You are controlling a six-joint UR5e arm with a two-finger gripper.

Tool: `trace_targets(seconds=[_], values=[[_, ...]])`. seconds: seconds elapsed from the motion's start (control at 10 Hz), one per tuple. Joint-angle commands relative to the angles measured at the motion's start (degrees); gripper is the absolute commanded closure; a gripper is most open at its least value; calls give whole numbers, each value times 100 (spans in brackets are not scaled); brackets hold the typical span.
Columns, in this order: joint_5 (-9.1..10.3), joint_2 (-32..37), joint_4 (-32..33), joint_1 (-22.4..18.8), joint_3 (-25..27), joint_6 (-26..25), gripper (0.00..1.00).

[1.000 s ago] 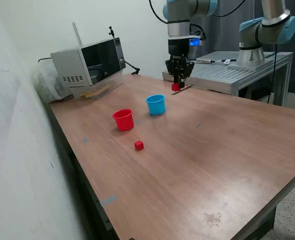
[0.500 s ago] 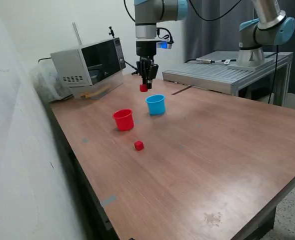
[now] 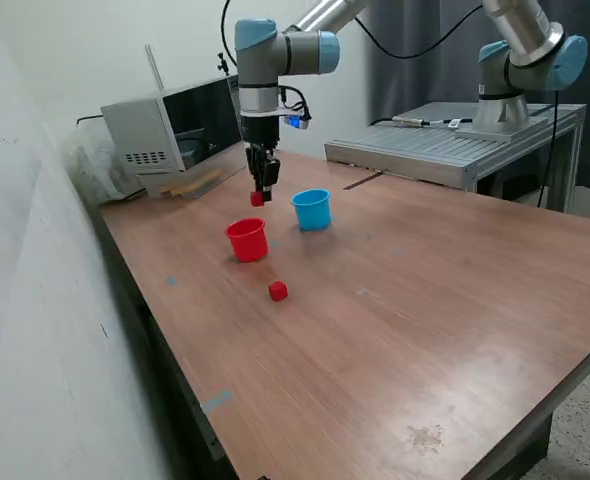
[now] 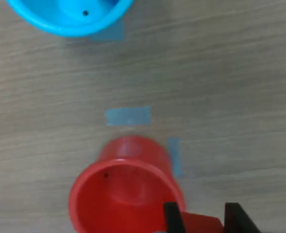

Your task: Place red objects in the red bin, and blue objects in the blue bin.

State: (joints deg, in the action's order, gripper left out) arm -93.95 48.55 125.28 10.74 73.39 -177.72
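My gripper (image 3: pixel 260 196) is shut on a small red cube (image 3: pixel 258 199) and holds it in the air just above and behind the red cup (image 3: pixel 247 240). In the wrist view the cube (image 4: pixel 201 224) sits between my two black fingers (image 4: pixel 171 217), at the edge of the red cup's (image 4: pixel 123 199) rim. The cup looks empty inside. The light blue cup (image 3: pixel 312 209) stands to the exterior view's right of the red cup; it also shows in the wrist view (image 4: pixel 70 17). A second red cube (image 3: pixel 278 291) lies on the table in front of the red cup. No blue cubes show.
A microwave (image 3: pixel 175 130) stands at the table's back on the exterior view's left. A grey metal bench (image 3: pixel 455 145) with a second arm's base (image 3: pixel 510 90) stands behind the table. Small blue tape marks (image 4: pixel 128 116) lie on the wooden tabletop (image 3: pixel 425 320).
The arm has carried the red cube from the back of the table towards the exterior view's left, past the blue cup, to a spot over the red cup.
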Motion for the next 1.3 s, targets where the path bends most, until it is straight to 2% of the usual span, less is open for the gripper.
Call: trace_targets(seconds=[0.0, 0.5, 0.6, 1.0, 1.2], values=[[-44, -267, 110, 121, -140, 0, 100], [-53, -390, 514, 227, -105, -8, 100], [-53, -390, 532, 235, -96, -8, 0], [-44, -364, 524, 235, -79, 0, 0], [-27, -24, 436, 209, 69, 35, 0]])
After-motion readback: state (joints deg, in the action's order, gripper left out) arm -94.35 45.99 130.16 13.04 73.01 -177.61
